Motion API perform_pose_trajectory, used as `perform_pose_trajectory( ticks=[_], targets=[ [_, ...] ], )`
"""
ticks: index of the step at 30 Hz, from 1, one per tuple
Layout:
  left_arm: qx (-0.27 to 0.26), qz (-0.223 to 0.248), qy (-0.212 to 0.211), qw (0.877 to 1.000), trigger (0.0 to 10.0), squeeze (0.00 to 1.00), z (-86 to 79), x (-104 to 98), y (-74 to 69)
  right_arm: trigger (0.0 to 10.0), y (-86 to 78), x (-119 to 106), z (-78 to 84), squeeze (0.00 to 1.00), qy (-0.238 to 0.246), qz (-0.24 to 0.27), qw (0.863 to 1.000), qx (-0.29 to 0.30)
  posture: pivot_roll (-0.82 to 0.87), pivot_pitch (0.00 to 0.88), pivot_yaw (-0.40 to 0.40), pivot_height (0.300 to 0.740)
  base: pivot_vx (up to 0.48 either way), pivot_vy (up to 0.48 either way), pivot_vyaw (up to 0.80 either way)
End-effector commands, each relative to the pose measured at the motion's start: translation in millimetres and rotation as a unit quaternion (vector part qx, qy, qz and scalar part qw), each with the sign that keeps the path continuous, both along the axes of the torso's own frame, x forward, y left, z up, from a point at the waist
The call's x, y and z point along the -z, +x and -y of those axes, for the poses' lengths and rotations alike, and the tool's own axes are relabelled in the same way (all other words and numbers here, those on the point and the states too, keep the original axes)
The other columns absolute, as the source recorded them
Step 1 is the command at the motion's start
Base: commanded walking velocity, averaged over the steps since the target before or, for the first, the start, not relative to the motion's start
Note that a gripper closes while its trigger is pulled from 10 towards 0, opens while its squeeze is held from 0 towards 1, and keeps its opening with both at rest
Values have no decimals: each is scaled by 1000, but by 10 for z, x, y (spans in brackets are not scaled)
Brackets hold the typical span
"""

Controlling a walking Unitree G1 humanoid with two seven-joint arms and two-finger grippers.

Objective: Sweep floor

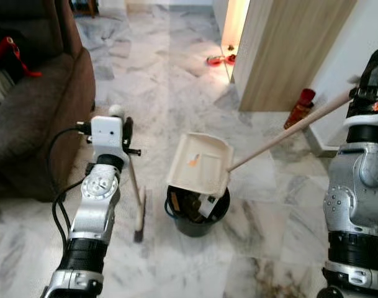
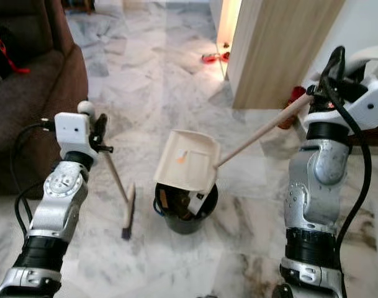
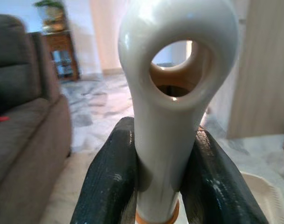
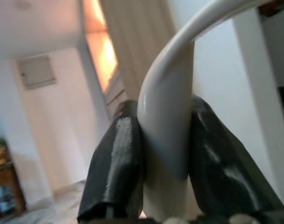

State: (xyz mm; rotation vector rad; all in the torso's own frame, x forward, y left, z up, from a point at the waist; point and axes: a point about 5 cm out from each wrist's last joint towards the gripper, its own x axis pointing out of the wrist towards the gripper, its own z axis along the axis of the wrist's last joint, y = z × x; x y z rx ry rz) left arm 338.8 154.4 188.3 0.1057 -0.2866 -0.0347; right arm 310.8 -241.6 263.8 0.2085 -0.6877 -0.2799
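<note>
**Cream dustpan tipped over the bin: emptying stage of the sweep**

Cream plastic dustpan (image 1: 201, 162) hangs tilted above the black bin (image 1: 197, 211) at frame centre, its pan face turned toward the camera, an orange scrap stuck to it. The right gripper (image 4: 162, 154), at about 2 o'clock from the bin, is clamped on the dustpan's long handle (image 1: 288, 135). The left gripper (image 3: 165, 175), at about 10 o'clock, is clamped on the broom handle's looped end (image 3: 176, 70); the broom (image 1: 138, 205) slants down to the marble floor (image 1: 151, 74) just beside the bin. Judged from this, debris is gathered and being dumped; remaining work appears to be shaking the scrap loose and any further sweeping.
</note>
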Motion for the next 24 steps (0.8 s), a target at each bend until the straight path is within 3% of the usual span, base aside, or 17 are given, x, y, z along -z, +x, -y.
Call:
perform_pose_trajectory(
  ticks=[1, 4, 11, 22, 24],
  targets=[
    [13, 41, -9, 999, 10000, 0, 25, -162, -33, 10000, -85, -213, 7, 0, -15, 49, 999, 9, 117, 119, -47, 740, 0, 0, 0],
    [13, 40, -9, 999, 10000, 0, 27, -158, -34, 10000, -95, -233, 1, 0, -15, 54, 998, 8, 117, 121, -46, 740, 0, 0, 0],
    [12, 40, -8, 999, 10000, 0, 29, -157, -33, 10000, -128, -333, -234, 0, -70, 79, 993, -46, 116, 123, -47, 740, 0, 0, 0],
    [15, 42, -9, 999, 10000, 0, 32, -150, -48, 10000, -189, -511, -392, 0, -121, 111, 985, -51, 116, 121, -50, 740, 0, 0, 0],
    [14, 43, -9, 999, 10000, 0, 33, -149, -50, 10000, -222, -582, -492, 0, -134, 126, 981, -58, 114, 120, -51, 740, 0, 0, 0]
  ],
)
